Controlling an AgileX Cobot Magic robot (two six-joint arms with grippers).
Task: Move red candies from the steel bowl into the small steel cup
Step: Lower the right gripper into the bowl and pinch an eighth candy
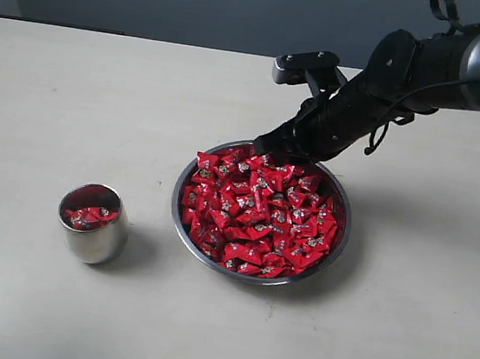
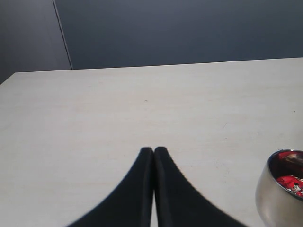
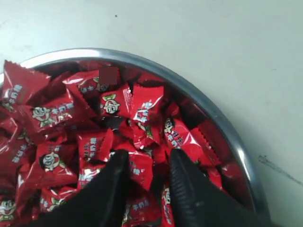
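Note:
The steel bowl (image 1: 176, 215) sits at mid-table, heaped with red candies (image 1: 258, 212). To its left stands the small steel cup (image 1: 92, 224), holding a few red candies (image 1: 88, 216). My right gripper (image 1: 266, 148) hangs low over the bowl's far rim. In the right wrist view its fingers (image 3: 149, 153) stand open, tips down above the candies (image 3: 113, 104), with one wrapper seen between them inside the bowl's rim (image 3: 203, 101). My left gripper (image 2: 154, 150) is shut and empty above bare table, the cup (image 2: 279, 189) off to its side. The exterior view does not show the left gripper.
The pale tabletop (image 1: 74, 107) stretches around the bowl and cup. A dark wall (image 1: 201, 0) runs behind the table's far edge. The right arm (image 1: 429, 67) reaches in from the upper right.

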